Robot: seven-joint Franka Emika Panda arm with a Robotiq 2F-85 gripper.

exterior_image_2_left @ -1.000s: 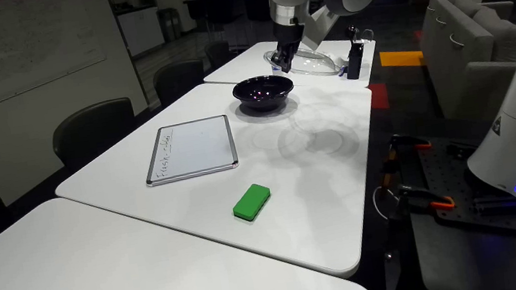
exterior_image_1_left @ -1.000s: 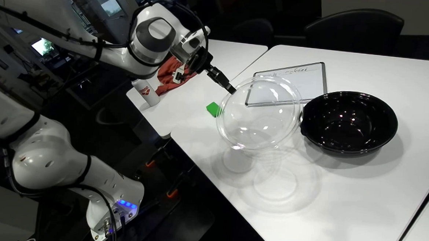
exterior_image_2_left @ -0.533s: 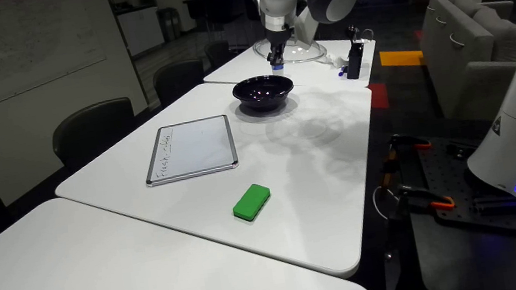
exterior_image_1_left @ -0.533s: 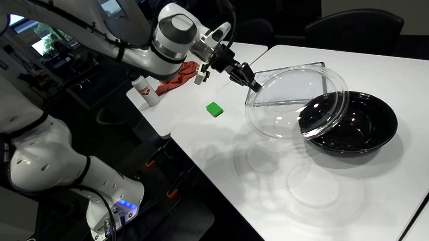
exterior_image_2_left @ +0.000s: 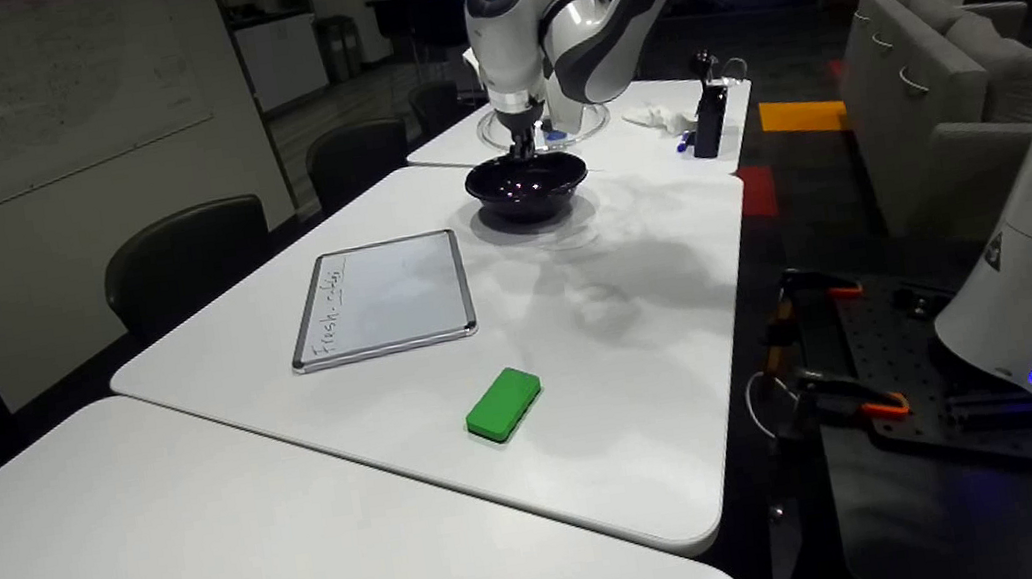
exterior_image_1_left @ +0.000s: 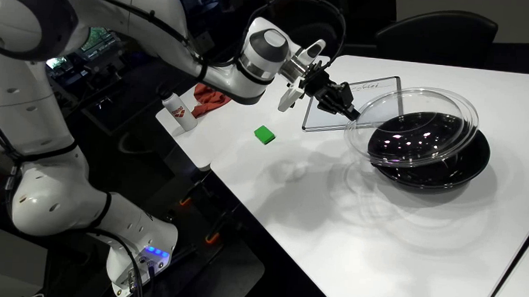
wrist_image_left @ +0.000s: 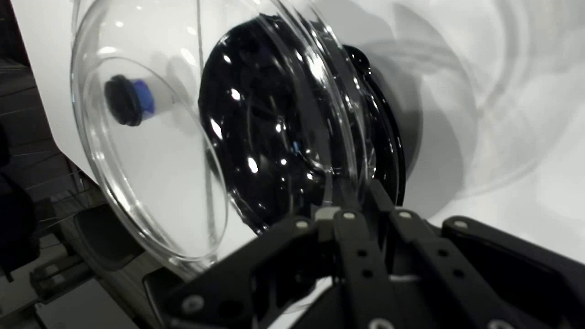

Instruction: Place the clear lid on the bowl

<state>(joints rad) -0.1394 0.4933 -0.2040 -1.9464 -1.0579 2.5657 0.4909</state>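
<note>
Across the right half of the frame in an exterior view spreads the table (exterior_image_1_left: 398, 282), with the arm (exterior_image_1_left: 35, 118) reaching over it from the left. At far right the bowl (exterior_image_1_left: 453, 173) sits upright, not yet covered. Overlapping its left part in that frame hangs the lid (exterior_image_1_left: 412, 129), seemingly a little tilted; whether the two touch I cannot tell. The step in hand looks to be lining the lid up with the bowl. The next move likely calls for shifting it rightward there, levelling it and lowering it before letting go. The gripper (exterior_image_1_left: 353, 114) has its jaws nearly together, only the lid's thin rim pinched between them.
</note>
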